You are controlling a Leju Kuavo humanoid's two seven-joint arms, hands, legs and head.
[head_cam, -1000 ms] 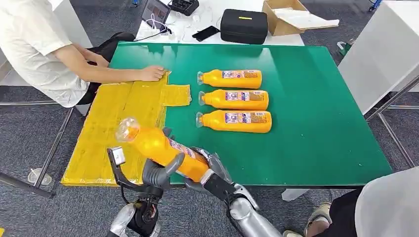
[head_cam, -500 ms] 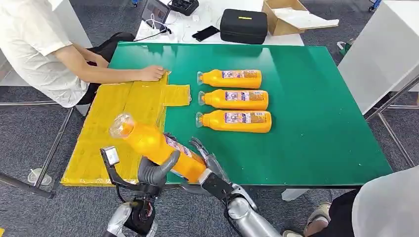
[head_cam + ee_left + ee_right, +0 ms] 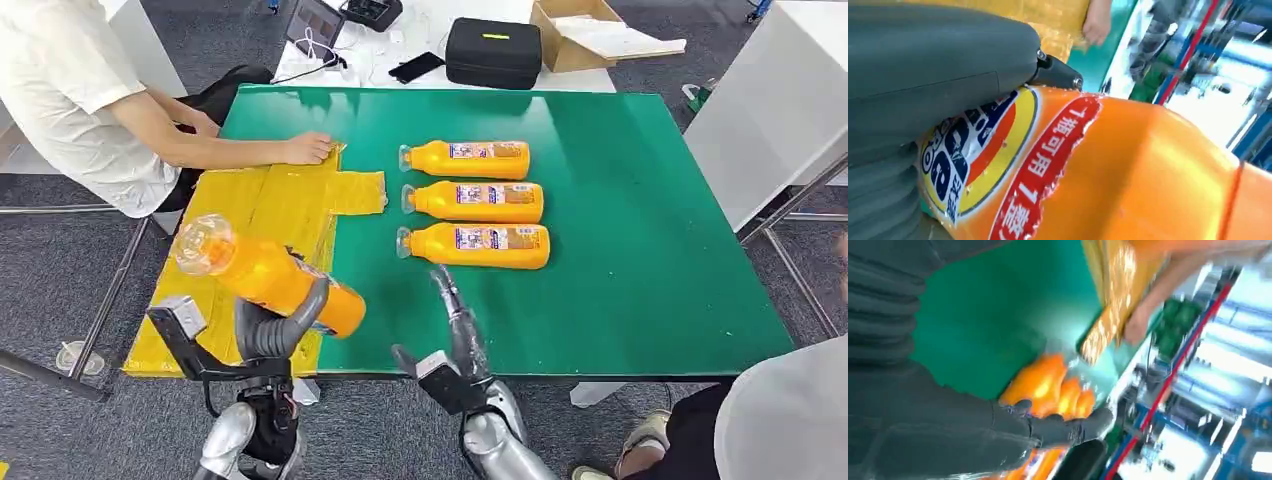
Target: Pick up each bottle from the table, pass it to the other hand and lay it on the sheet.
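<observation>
Left hand: the left hand [image 3: 272, 325] grips an orange plastic bottle [image 3: 262, 274], held tilted above the near edge of the crinkled yellow sheet [image 3: 262, 210].
Right hand: the right hand [image 3: 452, 330] holds nothing, fingers straight and apart, over the near edge of the green counter [image 3: 640, 250].
Other bottles: three more orange bottles [image 3: 472, 202] lie side by side mid-counter.
Person: a person's hand [image 3: 306, 148] rests on the sheet's far corner.

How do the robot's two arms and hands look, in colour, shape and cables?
Both arms are silver metal near the body. The left hand has a thick grey thumb and a grey ribbed cover; a black bracket with a small grey box sticks out beside it, and thin cables run at the wrist. The right hand has slim dark fingers and a black wrist block.
</observation>
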